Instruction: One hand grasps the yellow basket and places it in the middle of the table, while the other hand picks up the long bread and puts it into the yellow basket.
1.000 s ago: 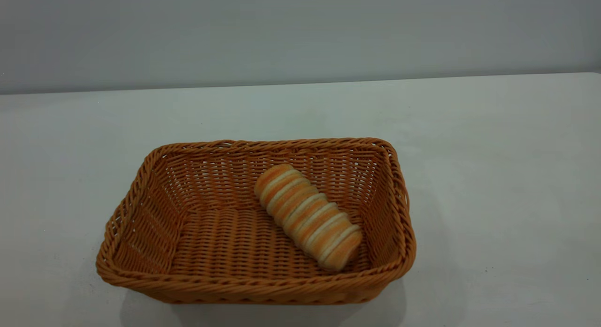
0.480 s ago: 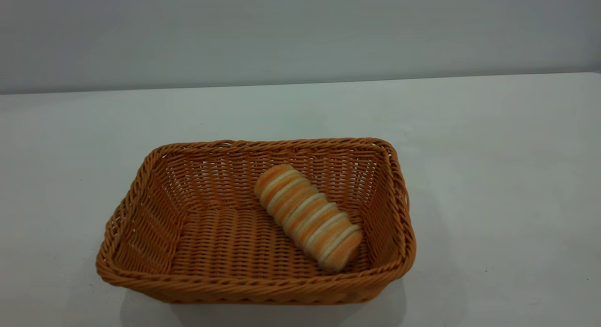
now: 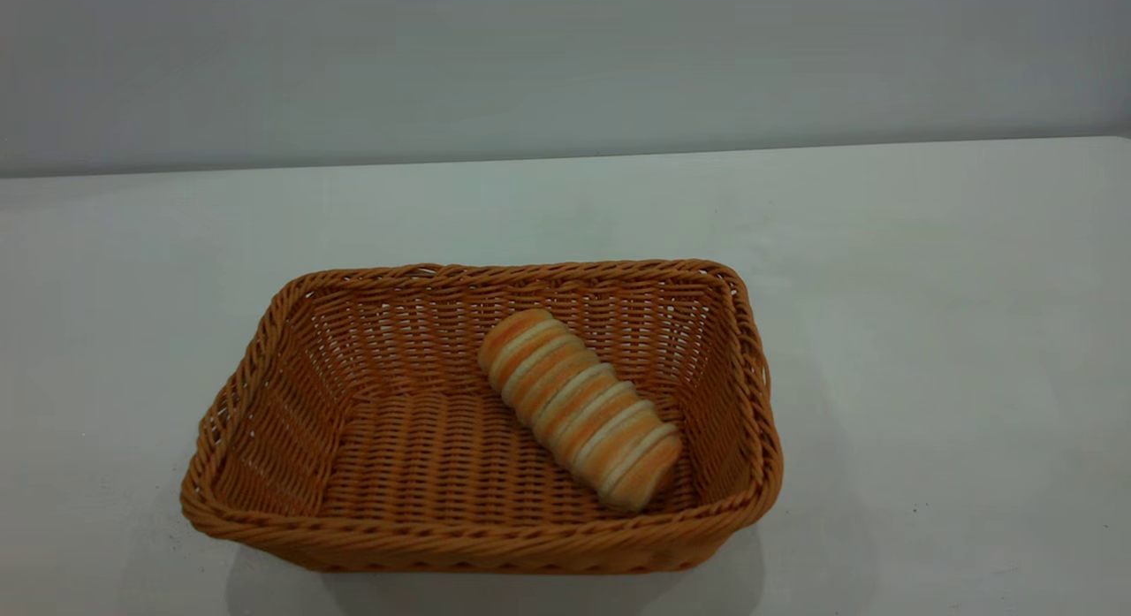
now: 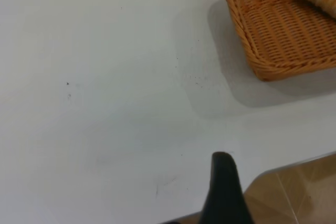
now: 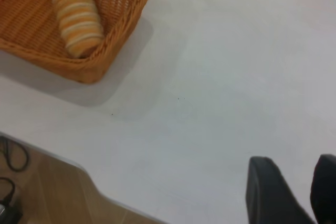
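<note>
- The job looks done. The long bread [image 3: 580, 407] lies inside the yellow basket [image 3: 265, 360], and the basket sits on the table [image 3: 928, 333], near the middle as seen in the exterior view.
- I do not see anything left to do, other than the arms resting away from the basket.
- No arm shows in the exterior view. Both are pulled back, well apart from the basket.
- The left gripper shows only as one black finger [image 4: 224, 190] in the left wrist view, over the table close to its edge. It holds nothing that I can see. I cannot tell if it is open or closed, as only that one finger shows.
- The right gripper [image 5: 296, 184] shows two dark fingertips with a gap between them in the right wrist view. It is spread apart and empty, over bare table away from the basket.
- The bread is a small long roll with orange and cream stripes going across it. It lies slanted on the basket floor, toward the right side, with one end close to the near right corner.
- The basket is big, woven, and orange-tan, with sides that lean out and a braided rim. It stands flat and upright, and a soft shadow lies beside it.
</note>
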